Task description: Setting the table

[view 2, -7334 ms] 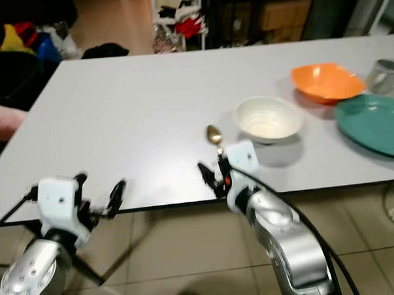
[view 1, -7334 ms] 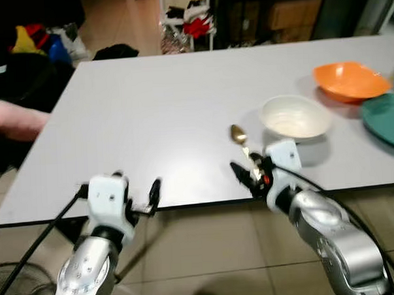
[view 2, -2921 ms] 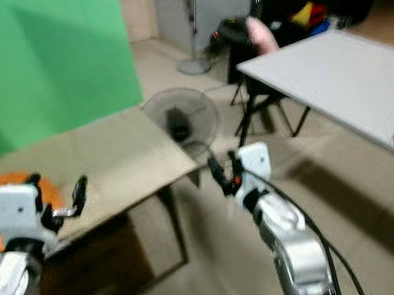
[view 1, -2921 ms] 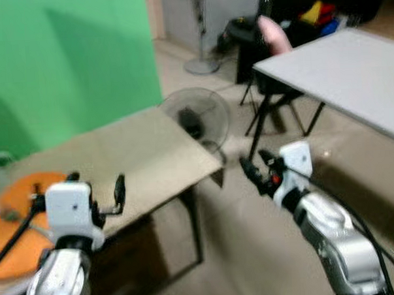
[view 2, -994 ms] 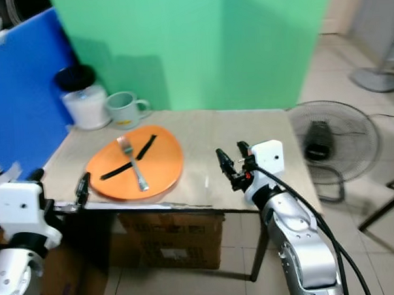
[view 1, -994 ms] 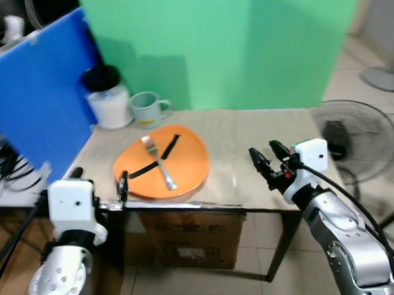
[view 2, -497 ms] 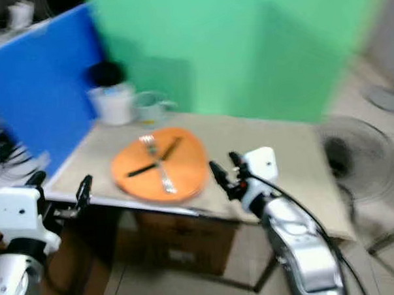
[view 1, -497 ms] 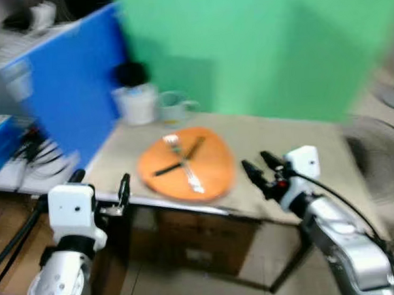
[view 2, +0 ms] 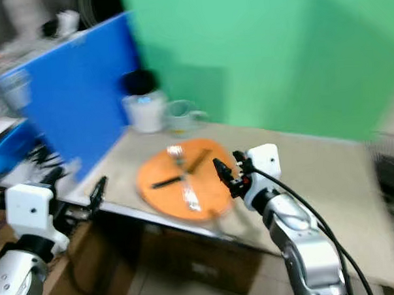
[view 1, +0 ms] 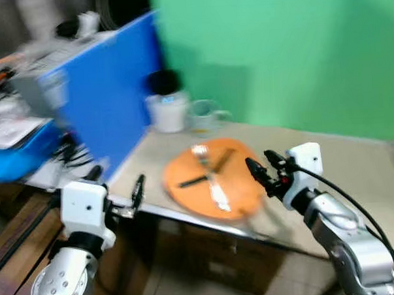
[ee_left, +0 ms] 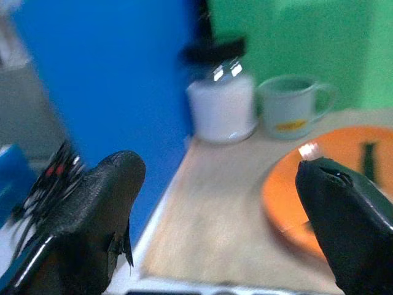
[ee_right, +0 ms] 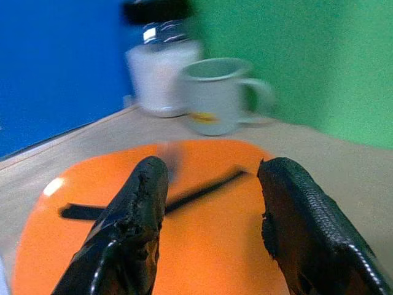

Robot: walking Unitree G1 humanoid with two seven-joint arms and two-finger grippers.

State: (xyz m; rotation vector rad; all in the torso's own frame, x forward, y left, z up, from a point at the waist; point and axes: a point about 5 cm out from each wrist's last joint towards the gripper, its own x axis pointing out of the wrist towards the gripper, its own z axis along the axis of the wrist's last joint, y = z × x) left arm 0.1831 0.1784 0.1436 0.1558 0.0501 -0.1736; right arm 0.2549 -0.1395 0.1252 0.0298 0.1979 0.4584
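Jaws stood apart on both grippers, nothing between them.

Left eye view, blurred: left gripper (view 1: 120,190) was held level, short of the table's (view 1: 354,160) front left corner, fingers pointing toward the table. Right gripper (view 1: 262,171) reached forward over the orange plate's (view 1: 214,176) near right rim. Plate lay near the front edge, holding a silver fork (view 1: 210,179) crossed over a black utensil (view 1: 204,170).

Left wrist view: white jar (ee_left: 222,101) with black lid and pale green mug (ee_left: 291,107) stood side by side at the back edge, against a blue panel (ee_left: 104,67) and a green backdrop (ee_left: 307,37). Mug carried a small yellow mark, unreadable.

Right wrist view: open fingers (ee_right: 132,227) hung well above the plate; black utensil lay across it; mug and jar stood beyond.
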